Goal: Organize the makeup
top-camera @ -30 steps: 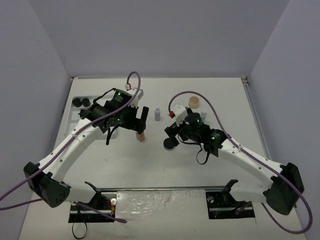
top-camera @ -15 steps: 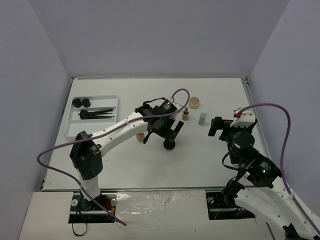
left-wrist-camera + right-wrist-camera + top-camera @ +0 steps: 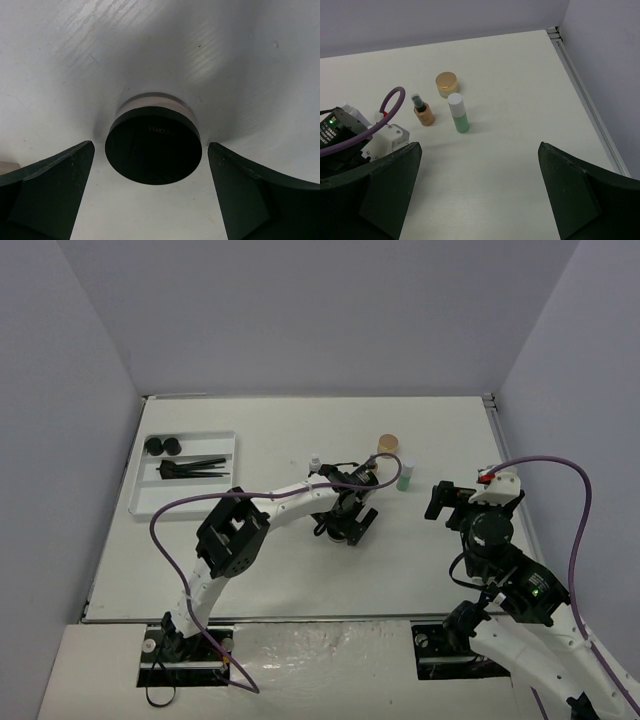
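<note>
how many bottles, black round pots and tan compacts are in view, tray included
bottles: 3 (grey bottle, beige bottle, green-white bottle)
black round pots: 3 (two in the tray, one outside it)
tan compact: 1
total: 7

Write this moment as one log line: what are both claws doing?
left claw: open, straddling black-lidded round pot, no contact | right claw: open, empty, raised

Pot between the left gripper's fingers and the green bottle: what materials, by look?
Black-lidded pot: lid looks like matte black plastic, dull sheen, faint moulded lettering; base pale and translucent, glass or clear plastic. Green bottle: tinted translucent body, opaque white cap, probably plastic.
</note>
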